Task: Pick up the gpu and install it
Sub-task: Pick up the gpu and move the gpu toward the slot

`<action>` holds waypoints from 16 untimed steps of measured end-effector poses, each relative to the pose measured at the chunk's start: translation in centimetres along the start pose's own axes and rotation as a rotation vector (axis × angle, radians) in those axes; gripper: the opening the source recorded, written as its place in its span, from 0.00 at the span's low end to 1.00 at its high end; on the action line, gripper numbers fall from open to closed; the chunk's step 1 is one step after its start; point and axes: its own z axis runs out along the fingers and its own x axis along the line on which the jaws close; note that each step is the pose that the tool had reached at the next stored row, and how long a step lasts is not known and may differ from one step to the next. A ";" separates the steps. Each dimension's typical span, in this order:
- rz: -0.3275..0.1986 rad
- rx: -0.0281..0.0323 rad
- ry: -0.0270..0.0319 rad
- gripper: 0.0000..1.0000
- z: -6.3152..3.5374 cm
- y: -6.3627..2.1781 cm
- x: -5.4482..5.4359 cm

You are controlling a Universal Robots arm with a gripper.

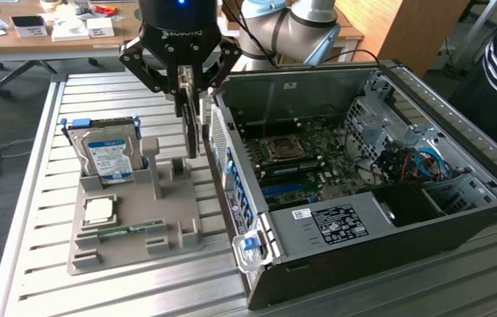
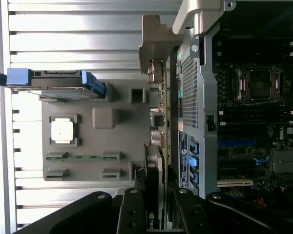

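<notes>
**Gpu held up by the case**

The gpu (image 1: 193,132) is pinched along its top edge by the gripper (image 1: 185,98). It is held upright in the air, over the edge of the grey tray (image 1: 125,249) and just beside the open case (image 1: 389,257). It looks thin, flat and dark, with a pale metal end (best seen from the wrist). It is judged light and stiff but easy to break, so only its edges should be held

Case (image 1: 363,264) open above, rear wall (image 1: 222,152) tight beside gpu (image 1: 193,129) in claw (image 1: 188,92), tray post (image 1: 151,150) opposite
</notes>
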 end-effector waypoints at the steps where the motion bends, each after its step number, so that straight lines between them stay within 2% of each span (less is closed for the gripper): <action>1: 0.000 0.0001 0.0000 0.27 0.00 0.01 -0.1; 16: 0.000 0.0000 0.0000 0.27 0.07 0.12 -2.5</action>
